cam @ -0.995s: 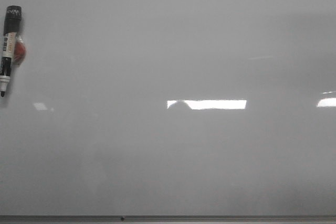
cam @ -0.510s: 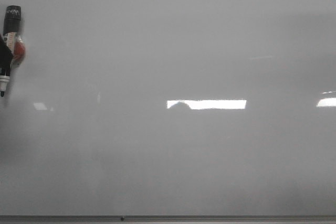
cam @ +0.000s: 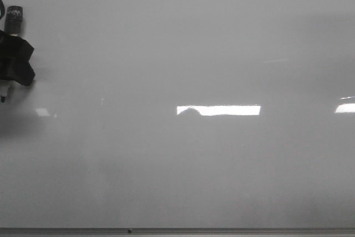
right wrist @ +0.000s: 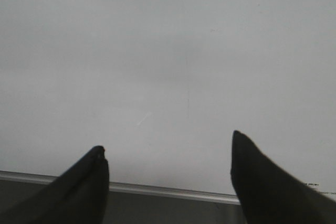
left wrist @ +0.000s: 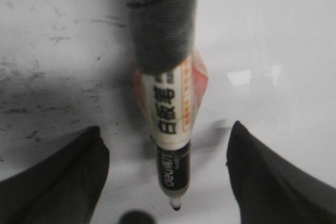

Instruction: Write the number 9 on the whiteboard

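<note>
Two sets of fingers spread wide on my feeds. My left gripper (cam: 14, 65) sits at the left edge of the whiteboard (cam: 194, 159), over the marker (cam: 13, 16) resting there, whose dark cap still shows above the fingers. On the left wrist feed the marker (left wrist: 169, 103) lies between the parted fingers (left wrist: 58, 182), neither one touching it. My right gripper (right wrist: 168, 177) hangs parted over bare board beside its grey frame edge (right wrist: 157, 189). I can make out no drawn 9 on the whiteboard.
</note>
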### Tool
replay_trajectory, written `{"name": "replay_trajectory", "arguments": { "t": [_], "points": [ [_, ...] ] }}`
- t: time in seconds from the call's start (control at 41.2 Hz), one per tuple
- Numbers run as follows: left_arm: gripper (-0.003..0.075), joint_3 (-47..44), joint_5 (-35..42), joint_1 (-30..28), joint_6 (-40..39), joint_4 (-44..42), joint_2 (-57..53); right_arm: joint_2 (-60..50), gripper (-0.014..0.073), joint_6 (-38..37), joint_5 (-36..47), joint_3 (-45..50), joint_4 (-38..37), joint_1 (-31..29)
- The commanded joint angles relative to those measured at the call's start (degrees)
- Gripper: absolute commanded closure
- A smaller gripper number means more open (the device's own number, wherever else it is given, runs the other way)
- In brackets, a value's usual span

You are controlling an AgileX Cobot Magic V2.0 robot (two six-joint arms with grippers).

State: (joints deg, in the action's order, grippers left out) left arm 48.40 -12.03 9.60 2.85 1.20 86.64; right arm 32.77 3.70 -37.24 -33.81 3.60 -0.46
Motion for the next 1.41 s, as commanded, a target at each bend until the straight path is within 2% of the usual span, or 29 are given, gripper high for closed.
{"name": "replay_trajectory", "arguments": {
  "t": [0.0,0.146,0.291,0.461,0.583,0.704,0.85,0.995,1.019,1.044,1.165,1.286,1.383],
  "points": [
    [0.0394,2.0,6.0,0.1,-0.2,0.4,-1.0,0.5,0.0076,0.6,3.3,-1.6,0.3,0.1],
    [0.0524,2.0,4.9,0.1,-0.2,0.4,-1.0,0.5,0.0076,0.6,3.4,-1.6,0.3,0.1],
    [0.0608,2.2,0.9,0.1,-0.2,0.1,-2.3,0.5,0.0076,0.6,3.9,-1.8,0.3,0.1],
    [0.069,5.3,-11.8,0.1,0.4,-0.8,-6.6,0.3,0.0076,0.6,3.2,-2.6,3.2,0.1],
    [0.0734,8.4,-22.3,0.1,7.2,-1.2,-10.2,0.8,0.0076,0.6,-0.2,-4.3,3.8,0.1],
    [0.0739,11.7,-31.9,0.5,13.5,-0.1,-12.7,2.9,0.0076,0.6,-4.5,-5.9,3.8,0.1],
    [0.0739,15.2,-40.7,1.9,23.8,6.4,-13.4,8.2,0.0076,2.2,-8.5,-8.3,4.7,0.1],
    [0.0739,15.8,-43.5,5.7,32.3,12.1,-13.4,12.3,0.0076,9.7,-11.5,-10.6,11.4,0.1],
    [0.0739,15.8,-43.8,6.6,33.5,12.4,-13.4,13.2,0.0076,11.9,-11.9,-11.0,12.8,0.1],
    [0.0739,15.8,-44.1,9.8,36.2,12.4,-13.4,15.2,0.0076,17.0,-13.4,-12.1,17.7,0.1],
    [0.0739,15.8,-44.8,15.3,40.9,12.4,-13.4,18.4,0.0076,27.8,-16.9,-14.1,25.7,0.4],
    [0.0739,15.8,-44.8,20.9,44.1,12.4,-13.4,21.5,0.0076,38.0,-20.9,-16.1,31.4,3.7],
    [0.0739,15.8,-44.9,25.4,44.9,12.4,-13.4,23.4,0.0076,41.8,-21.9,-17.4,32.2,8.3]
  ]
}}
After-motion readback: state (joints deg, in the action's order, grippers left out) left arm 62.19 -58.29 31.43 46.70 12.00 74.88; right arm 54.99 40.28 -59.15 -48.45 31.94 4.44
